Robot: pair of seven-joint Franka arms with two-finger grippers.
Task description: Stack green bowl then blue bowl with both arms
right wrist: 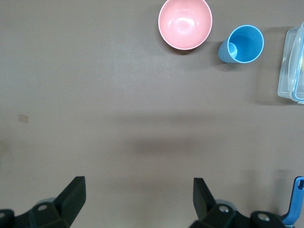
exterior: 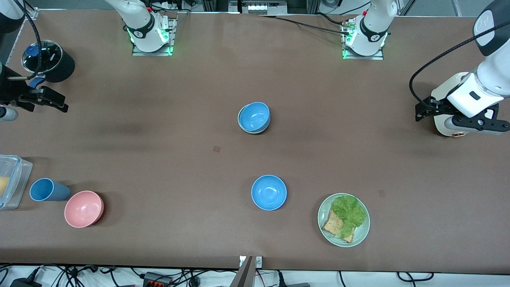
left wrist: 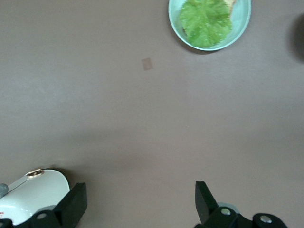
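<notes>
A blue bowl sits nested in the green bowl at the middle of the table; only the green bowl's rim and lower edge show. A second blue bowl stands alone, nearer the front camera. My left gripper is open and empty over the table at the left arm's end; in the left wrist view it has only bare table between its fingers. My right gripper is open and empty at the right arm's end, again over bare table in the right wrist view.
A green plate with lettuce and toast lies near the front edge. A pink bowl, a blue cup and a clear box are at the right arm's end. A black round container is near the right gripper and a white rounded object by the left gripper.
</notes>
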